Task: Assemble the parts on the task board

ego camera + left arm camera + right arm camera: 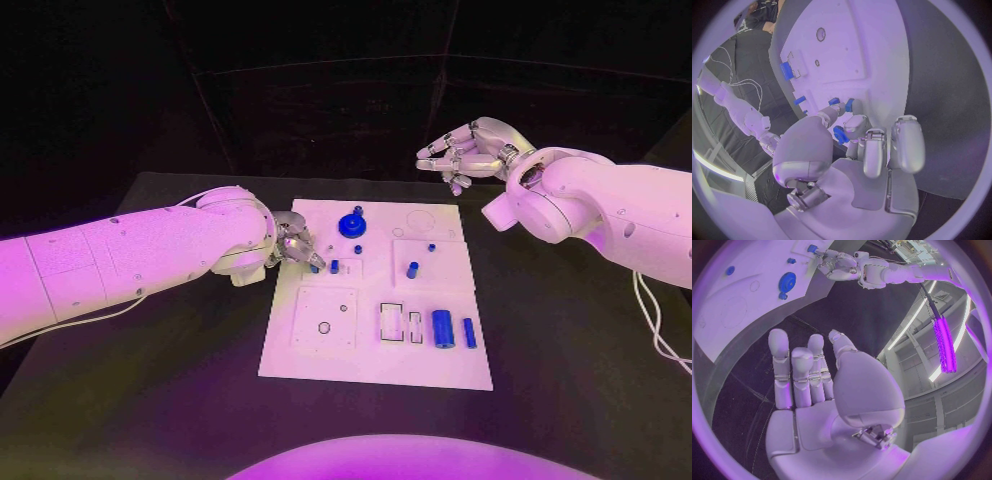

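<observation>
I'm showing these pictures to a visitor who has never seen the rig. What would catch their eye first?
Probably the white board in the middle of the black table, dotted with small blue parts such as the round blue knob near its far end. Next, the left hand at the board's left edge, fingers around a blue piece, and the right hand raised open beyond the far right corner.

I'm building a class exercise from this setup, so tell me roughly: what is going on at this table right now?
A two-armed robot is assembling small blue parts on a white task board. Its left hand is at the board's left edge and appears to pinch a small blue part in its fingertips. The right hand hovers beyond the far right corner, fingers apart, holding nothing. A round blue knob and several other blue pieces already sit on the board.
</observation>
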Available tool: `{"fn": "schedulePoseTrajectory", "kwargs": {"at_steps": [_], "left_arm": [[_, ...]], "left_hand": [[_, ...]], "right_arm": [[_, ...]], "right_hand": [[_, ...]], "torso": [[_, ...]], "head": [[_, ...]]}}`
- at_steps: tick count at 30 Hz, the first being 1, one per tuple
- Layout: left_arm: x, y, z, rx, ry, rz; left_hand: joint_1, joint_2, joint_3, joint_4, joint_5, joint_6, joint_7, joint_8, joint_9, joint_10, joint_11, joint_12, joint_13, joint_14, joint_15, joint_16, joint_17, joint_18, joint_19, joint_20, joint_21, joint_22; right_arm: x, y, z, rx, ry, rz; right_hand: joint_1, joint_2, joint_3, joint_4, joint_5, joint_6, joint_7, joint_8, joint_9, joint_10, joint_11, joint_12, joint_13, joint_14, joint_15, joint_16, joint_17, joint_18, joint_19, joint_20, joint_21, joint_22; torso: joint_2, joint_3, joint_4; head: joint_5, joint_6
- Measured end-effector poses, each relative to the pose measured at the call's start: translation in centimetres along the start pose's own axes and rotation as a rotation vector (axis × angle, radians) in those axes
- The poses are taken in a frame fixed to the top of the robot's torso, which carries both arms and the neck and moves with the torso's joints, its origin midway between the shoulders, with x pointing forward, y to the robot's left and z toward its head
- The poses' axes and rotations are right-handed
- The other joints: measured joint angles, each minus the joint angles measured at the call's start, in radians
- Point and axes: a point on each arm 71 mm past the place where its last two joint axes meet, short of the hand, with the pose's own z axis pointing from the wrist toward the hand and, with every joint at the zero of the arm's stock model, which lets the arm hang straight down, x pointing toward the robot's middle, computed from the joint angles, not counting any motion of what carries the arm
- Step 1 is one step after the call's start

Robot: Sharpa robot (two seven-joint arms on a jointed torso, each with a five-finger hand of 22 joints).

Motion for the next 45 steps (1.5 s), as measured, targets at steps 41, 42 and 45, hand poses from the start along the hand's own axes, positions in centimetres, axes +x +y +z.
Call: {"fn": "schedulePoseTrajectory", "kwargs": {"at_steps": [41,42,45], "left_arm": [[-1.1,1.4,-0.5,0.009,-0.080,-0.096],[-1.2,1.4,-0.5,0.016,-0.085,-0.106],[-1.4,1.5,-0.6,0.041,-0.094,-0.142]], "left_hand": [[0.071,0.037,-0.446,0.245,-0.260,-0.092,0.065,-0.094,-0.087,-0.257,0.063,-0.372,-0.386,-0.001,0.038,-0.098,0.000,0.025,-0.060,0.025,-0.173,-0.189],[0.086,0.039,-0.458,0.251,-0.256,-0.100,0.073,-0.102,-0.095,-0.264,0.067,-0.395,-0.406,0.000,0.044,-0.114,0.000,0.038,-0.067,0.031,-0.193,-0.210],[0.120,0.040,-0.480,0.260,-0.256,-0.122,0.087,-0.116,-0.111,-0.280,0.083,-0.435,-0.442,0.000,0.047,-0.164,0.000,0.046,-0.092,0.042,-0.257,-0.281]], "right_arm": [[0.0,0.0,0.1,0.000,-0.001,-0.001],[0.0,0.0,0.1,0.000,-0.001,-0.001],[0.0,0.0,0.1,0.000,-0.001,-0.001]], "right_hand": [[0.000,0.000,-0.008,0.014,0.000,0.000,0.000,0.000,0.000,0.000,0.000,0.000,-0.004,0.000,0.000,0.000,-0.007,0.000,0.000,0.000,0.000,-0.006],[0.000,0.000,-0.008,0.014,0.000,0.000,0.000,0.000,0.000,0.000,0.000,0.000,-0.004,0.000,0.000,0.000,-0.007,0.000,0.000,0.000,0.000,-0.006],[0.000,0.000,-0.008,0.014,0.000,0.000,0.000,0.000,0.000,0.000,0.000,0.000,-0.004,0.000,0.000,0.000,-0.007,0.000,0.000,0.000,0.000,-0.006]], "torso": [[-0.001,-0.0012,0.0012],[-0.001,-0.0011,0.0012],[-0.001,-0.0009,0.0012]], "head": [[-0.003,0.003],[-0.003,0.004],[-0.003,0.005]]}}
